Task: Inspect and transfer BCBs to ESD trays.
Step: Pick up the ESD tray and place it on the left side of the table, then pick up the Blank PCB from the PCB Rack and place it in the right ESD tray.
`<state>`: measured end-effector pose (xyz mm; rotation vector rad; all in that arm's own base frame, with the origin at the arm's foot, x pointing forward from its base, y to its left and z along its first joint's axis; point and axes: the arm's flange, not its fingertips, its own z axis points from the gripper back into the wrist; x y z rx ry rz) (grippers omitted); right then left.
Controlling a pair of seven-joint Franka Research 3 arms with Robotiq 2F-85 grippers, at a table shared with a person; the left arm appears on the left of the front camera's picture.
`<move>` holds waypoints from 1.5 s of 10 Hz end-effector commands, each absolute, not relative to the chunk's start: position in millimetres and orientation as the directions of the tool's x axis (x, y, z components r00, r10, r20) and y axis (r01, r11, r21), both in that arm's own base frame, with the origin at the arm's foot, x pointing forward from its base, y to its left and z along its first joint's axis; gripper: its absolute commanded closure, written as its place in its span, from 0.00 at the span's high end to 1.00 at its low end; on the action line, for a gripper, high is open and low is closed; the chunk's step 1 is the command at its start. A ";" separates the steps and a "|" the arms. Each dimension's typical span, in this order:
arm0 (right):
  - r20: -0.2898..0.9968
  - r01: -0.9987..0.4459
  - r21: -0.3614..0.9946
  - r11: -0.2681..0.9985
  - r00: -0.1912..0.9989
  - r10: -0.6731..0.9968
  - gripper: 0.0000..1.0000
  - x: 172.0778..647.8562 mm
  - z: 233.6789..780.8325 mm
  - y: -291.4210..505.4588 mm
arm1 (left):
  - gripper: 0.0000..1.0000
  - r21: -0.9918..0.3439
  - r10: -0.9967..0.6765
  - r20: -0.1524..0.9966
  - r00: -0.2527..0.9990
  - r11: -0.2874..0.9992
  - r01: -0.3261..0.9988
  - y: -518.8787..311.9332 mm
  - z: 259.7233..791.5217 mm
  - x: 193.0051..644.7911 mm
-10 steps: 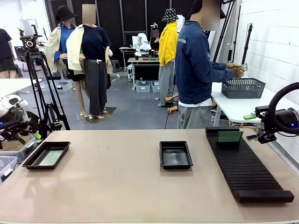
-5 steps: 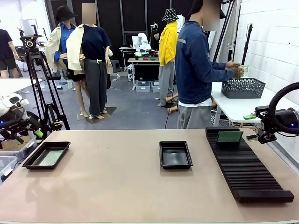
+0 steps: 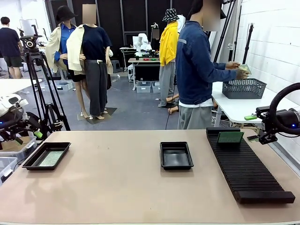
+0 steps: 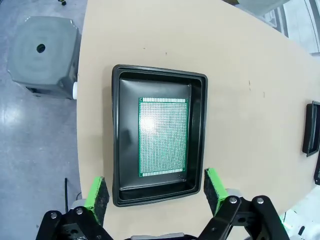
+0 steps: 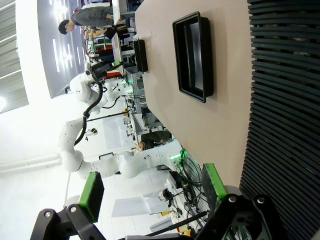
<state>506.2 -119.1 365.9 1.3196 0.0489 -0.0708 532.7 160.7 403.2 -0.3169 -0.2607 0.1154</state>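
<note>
Both sets of jaws stand wide open and hold nothing. In its wrist view the left gripper point(image 4: 156, 192) hangs above the left ESD tray point(image 4: 115, 145), with a green pad at each side of the tray's near end; you cannot tell whether the pads touch the rim. The right gripper point(image 5: 152, 190) is spread just as wide over the table edge beside the slotted rack point(image 5: 285, 100).

From the front you see the table point(image 3: 117, 187) whole. The long black rack lies along its right side, the left tray sits at the far-left edge and the centre ESD tray point(image 3: 176, 155) sits well apart from both. A person point(image 3: 194, 70) stands side-on beyond the table, hands over a grey mesh basket point(image 3: 243, 88) on another table.

The left wrist view gives you detail that the front view blurs to a pale sheen: one BCB point(image 4: 163, 137) lies flat on the left tray's floor, its grid of holes plain, with glare on its upper half. The right wrist view shows you the centre tray's floor, glossy and bare. From the front, the second BCB point(image 3: 230, 138) stands on edge in the rack's far slots, near the right gripper.
</note>
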 end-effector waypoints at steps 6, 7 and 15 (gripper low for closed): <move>-0.076 0.079 0.964 0.254 0.997 -0.018 1.00 505.7 366.6 -117.7 | 1.00 -0.319 0.148 0.240 0.959 0.946 -0.066 161.8 403.3 532.6; -0.076 0.079 0.964 0.254 0.997 -0.018 1.00 505.7 366.6 -117.7 | 1.00 -0.319 0.148 0.240 0.959 0.946 -0.066 161.8 403.3 532.6; -0.076 0.079 0.964 0.254 0.997 -0.018 1.00 505.7 366.6 -117.7 | 1.00 -0.587 0.102 0.163 0.981 0.810 0.013 185.9 429.6 505.2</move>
